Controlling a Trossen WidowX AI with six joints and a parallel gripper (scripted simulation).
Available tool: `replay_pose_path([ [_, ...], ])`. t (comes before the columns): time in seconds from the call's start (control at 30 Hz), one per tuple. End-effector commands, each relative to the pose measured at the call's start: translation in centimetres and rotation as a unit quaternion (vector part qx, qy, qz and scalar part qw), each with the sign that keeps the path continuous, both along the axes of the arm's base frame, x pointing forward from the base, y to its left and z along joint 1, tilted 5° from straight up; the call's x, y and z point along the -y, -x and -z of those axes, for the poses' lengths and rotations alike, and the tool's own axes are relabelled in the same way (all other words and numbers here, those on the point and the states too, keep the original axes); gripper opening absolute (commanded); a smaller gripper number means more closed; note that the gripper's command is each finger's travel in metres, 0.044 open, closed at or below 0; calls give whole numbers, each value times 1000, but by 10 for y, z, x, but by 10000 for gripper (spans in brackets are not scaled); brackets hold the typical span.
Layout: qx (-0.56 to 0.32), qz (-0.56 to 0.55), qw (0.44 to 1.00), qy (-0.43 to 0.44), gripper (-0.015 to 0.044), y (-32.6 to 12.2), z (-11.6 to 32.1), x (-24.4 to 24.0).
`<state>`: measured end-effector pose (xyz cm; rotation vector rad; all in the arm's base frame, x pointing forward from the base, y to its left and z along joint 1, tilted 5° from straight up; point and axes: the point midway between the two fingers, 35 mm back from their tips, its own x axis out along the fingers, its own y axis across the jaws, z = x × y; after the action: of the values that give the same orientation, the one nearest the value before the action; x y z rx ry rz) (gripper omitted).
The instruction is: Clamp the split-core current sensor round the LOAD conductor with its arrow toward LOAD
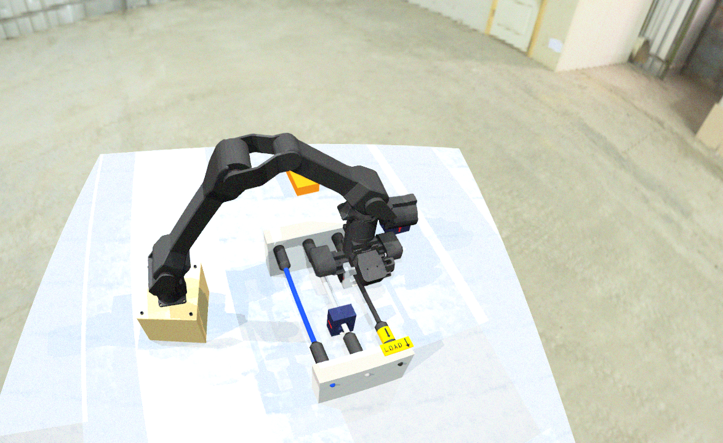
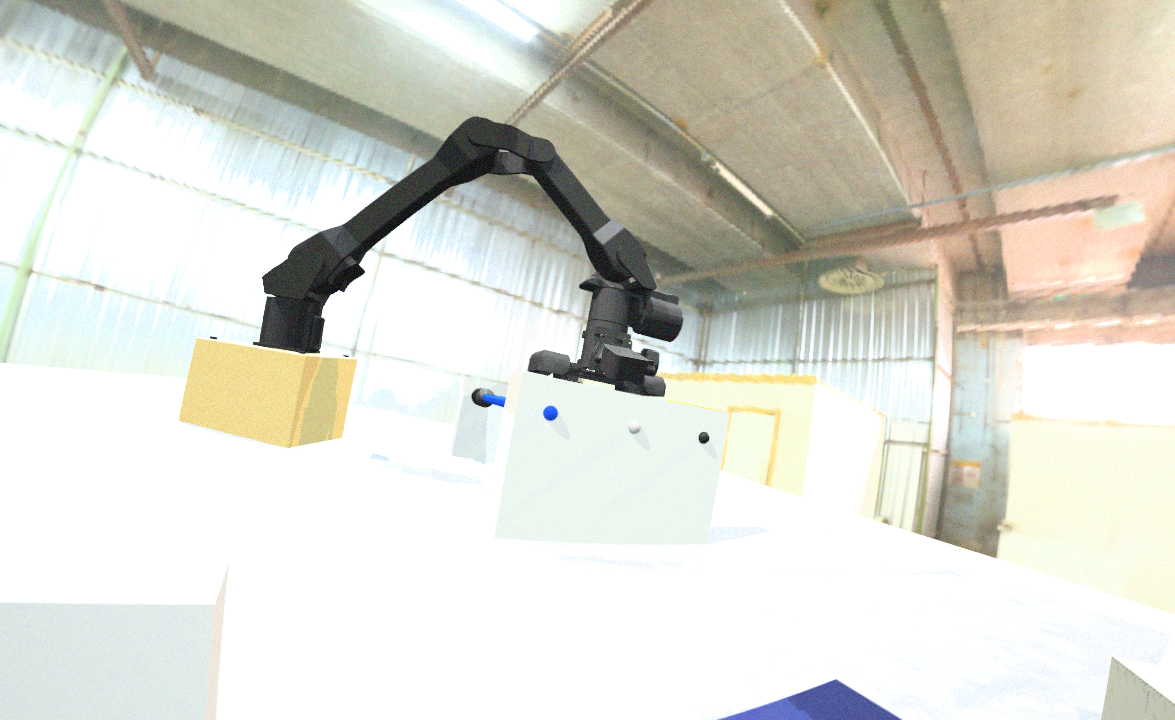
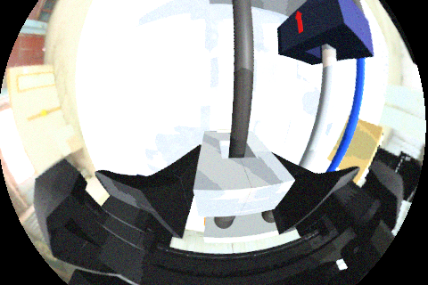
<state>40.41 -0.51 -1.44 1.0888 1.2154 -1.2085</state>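
Note:
The current sensor [image 3: 236, 200] [image 1: 347, 280] is a pale grey block around the black conductor [image 3: 242, 44] [image 1: 368, 300], which passes into its window. Its two halves look together in the wrist view, with a thin seam between them; the latch cannot be made out. My gripper [image 3: 228, 149] [image 1: 352, 269] is shut on the sensor, one finger on each side. The yellow LOAD marker [image 1: 396, 346] with its black arrow is at the conductor's near end. The sensor's arrow cannot be read; only a trace of red shows near the fingers in the top view.
A dark blue block [image 1: 341, 317] [image 3: 312, 27] with a red arrow sits round the white conductor [image 3: 322, 98]. The blue conductor [image 1: 299, 303] [image 3: 355, 116] runs beside it. End blocks [image 1: 352, 379] hold the conductors. Another blue block [image 1: 399, 229] is partly behind the arm; an orange block [image 1: 307, 188] lies at the back.

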Motion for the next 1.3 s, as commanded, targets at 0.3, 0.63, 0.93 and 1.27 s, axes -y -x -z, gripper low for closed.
replay_pose_path([
  [0.3, 0, 0, 1000, 0, 0, 0, 0, 0],
  [0.63, -3, 0, 1000, 0, 0, 0, 0, 0],
  [0.93, -20, 1, 1000, 2, 0, -1, 0, 0],
  [1.27, -19, 0, 1000, 0, 79, 0, 0, 0],
])
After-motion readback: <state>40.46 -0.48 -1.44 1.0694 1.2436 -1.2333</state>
